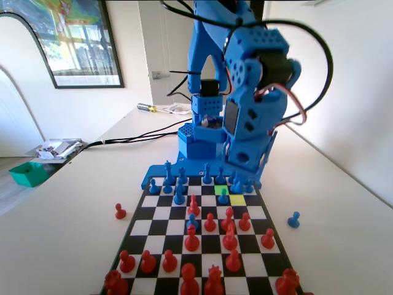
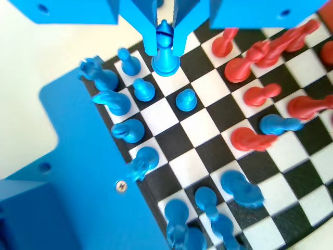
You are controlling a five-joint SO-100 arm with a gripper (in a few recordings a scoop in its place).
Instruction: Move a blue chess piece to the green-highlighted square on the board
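My gripper (image 2: pixel 165 41) hangs low over the board's (image 2: pixel 197 125) blue end, jaws shut on the head of a blue chess piece (image 2: pixel 165 57) with a notched, pointed top. The piece's base is over a white square; whether it touches I cannot tell. A blue pawn (image 2: pixel 186 100) stands free one square away on black. In the fixed view the gripper (image 1: pixel 241 181) is down among the blue rows, just right of the green-highlighted square (image 1: pixel 218 188) and behind the yellow square (image 1: pixel 238 200). A blue pawn (image 1: pixel 223 196) stands at the green square's near edge.
Red pieces (image 1: pixel 192 238) crowd the board's near half in the fixed view. A blue pawn (image 1: pixel 294 219) stands off the board on the table at the right, a red pawn (image 1: pixel 120 211) off it at the left. Blue back-row pieces (image 2: pixel 112 101) stand close beside the gripper.
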